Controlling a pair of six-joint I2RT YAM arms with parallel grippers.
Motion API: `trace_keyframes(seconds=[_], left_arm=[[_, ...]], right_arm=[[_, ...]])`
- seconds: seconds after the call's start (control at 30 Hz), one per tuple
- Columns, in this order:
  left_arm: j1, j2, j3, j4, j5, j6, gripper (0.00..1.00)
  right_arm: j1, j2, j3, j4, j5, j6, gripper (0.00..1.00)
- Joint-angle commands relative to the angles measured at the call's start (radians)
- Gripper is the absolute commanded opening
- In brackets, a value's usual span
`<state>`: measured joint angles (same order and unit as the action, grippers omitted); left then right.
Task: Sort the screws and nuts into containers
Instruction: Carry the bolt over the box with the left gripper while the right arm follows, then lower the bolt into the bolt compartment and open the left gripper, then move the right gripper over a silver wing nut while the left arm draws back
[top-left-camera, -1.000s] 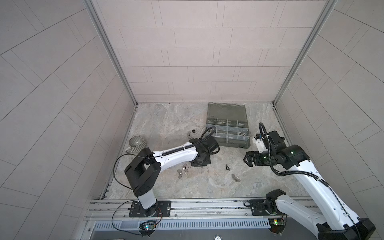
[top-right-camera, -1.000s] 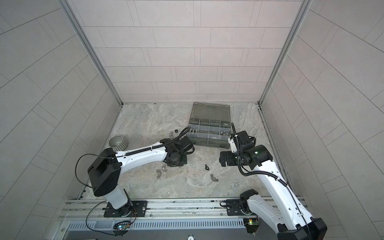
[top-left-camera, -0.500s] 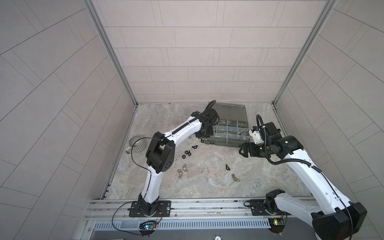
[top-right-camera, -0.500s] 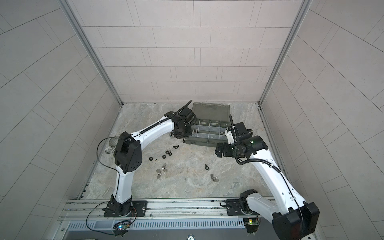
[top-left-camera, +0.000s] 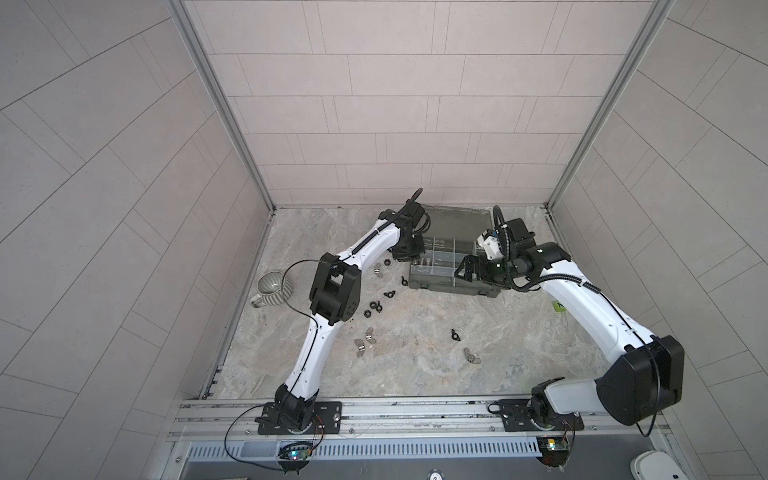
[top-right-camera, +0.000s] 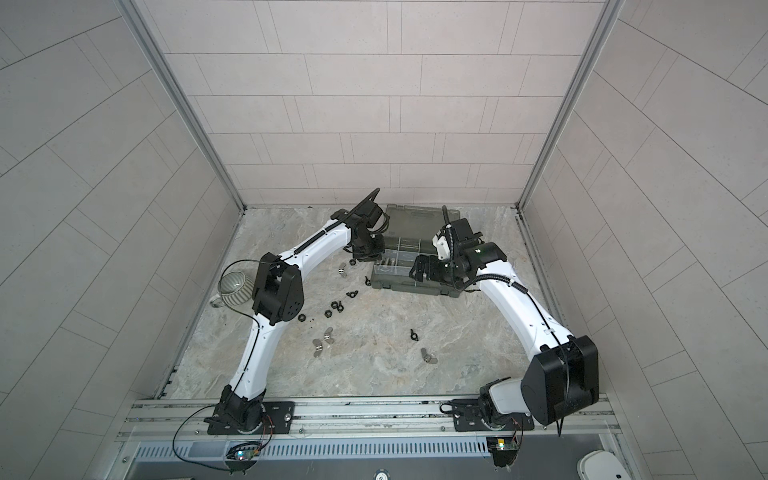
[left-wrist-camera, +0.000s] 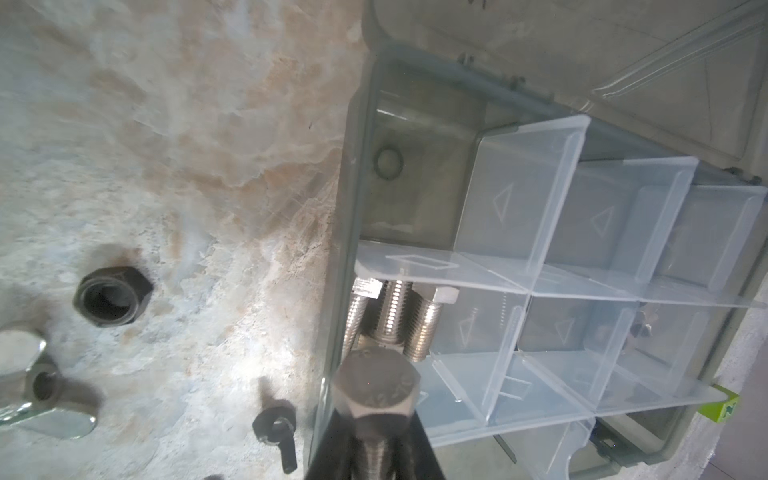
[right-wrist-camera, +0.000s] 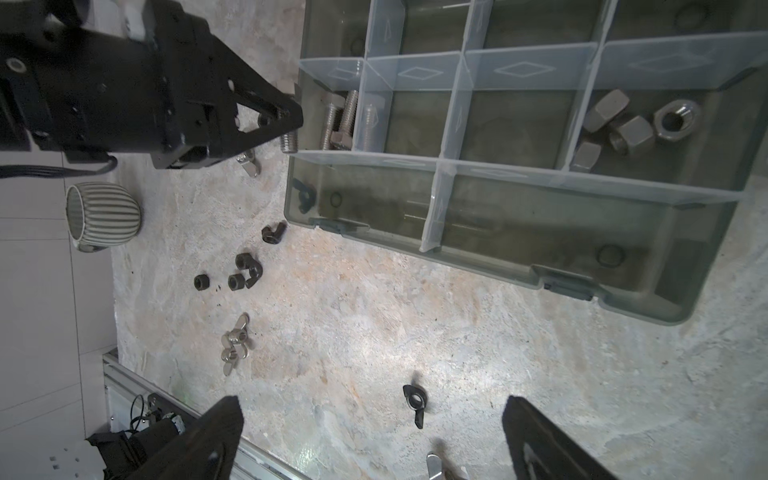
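My left gripper (left-wrist-camera: 376, 444) is shut on a silver hex-head screw (left-wrist-camera: 376, 388), held over the left end compartment of the grey organizer box (top-left-camera: 453, 287). In the right wrist view that gripper (right-wrist-camera: 286, 120) shows the screw's threaded end (right-wrist-camera: 289, 143) poking out. Three screws (left-wrist-camera: 392, 320) lie in the end compartment. Silver hex nuts (right-wrist-camera: 623, 124) lie in another. My right gripper (right-wrist-camera: 372, 432) hangs open over the floor in front of the box, above a black wing nut (right-wrist-camera: 415, 401).
Loose nuts lie on the marble floor: black hex nuts (top-left-camera: 372, 306), silver wing nuts (top-left-camera: 363, 343) and several black ones. A ribbed mug (top-left-camera: 272, 286) stands at the left wall. The box lid (top-left-camera: 457, 218) lies open behind.
My left arm has swung from the middle of the floor up to the box's left end, carrying the screw. The right arm has moved toward the box's front, still open.
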<state>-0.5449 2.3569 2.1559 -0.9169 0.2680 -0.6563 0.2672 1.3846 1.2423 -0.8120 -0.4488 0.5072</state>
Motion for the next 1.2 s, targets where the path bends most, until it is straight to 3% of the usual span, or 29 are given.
trace_keyframes(seconds=[0.0, 0.17, 0.23, 0.5, 0.57, 0.67, 0.77, 0.93, 1.17], left_arm=[[0.003, 0.019, 0.030, 0.035, 0.053, 0.011, 0.05], [0.007, 0.033, 0.015, 0.055, 0.079, 0.003, 0.05], [0.007, 0.039, 0.013, 0.057, 0.089, 0.004, 0.10], [0.005, -0.026, 0.005, 0.062, 0.100, 0.029, 0.58], [0.005, -0.058, 0.004, 0.068, 0.101, 0.046, 0.62], [0.004, -0.123, -0.006, 0.083, 0.101, 0.085, 0.77], [0.004, -0.209, -0.035, 0.098, 0.067, 0.148, 0.98], [0.006, -0.369, -0.206, 0.177, 0.001, 0.274, 1.00], [0.004, -0.650, -0.578, 0.362, -0.070, 0.321, 1.00]], right_arm=[[-0.006, 0.014, 0.029, -0.010, 0.007, 0.024, 0.99], [-0.006, 0.024, 0.034, -0.021, 0.031, 0.014, 0.99], [-0.006, 0.022, 0.034, -0.025, 0.039, 0.010, 0.99], [-0.006, 0.002, 0.036, -0.064, 0.100, -0.031, 0.99], [-0.006, -0.013, 0.031, -0.072, 0.130, -0.051, 0.99], [-0.006, -0.028, 0.032, -0.088, 0.178, -0.070, 0.99], [-0.006, -0.037, 0.039, -0.103, 0.204, -0.089, 0.99], [-0.006, -0.044, 0.024, -0.100, 0.202, -0.096, 0.99], [-0.005, -0.095, -0.032, -0.088, 0.185, -0.079, 0.99]])
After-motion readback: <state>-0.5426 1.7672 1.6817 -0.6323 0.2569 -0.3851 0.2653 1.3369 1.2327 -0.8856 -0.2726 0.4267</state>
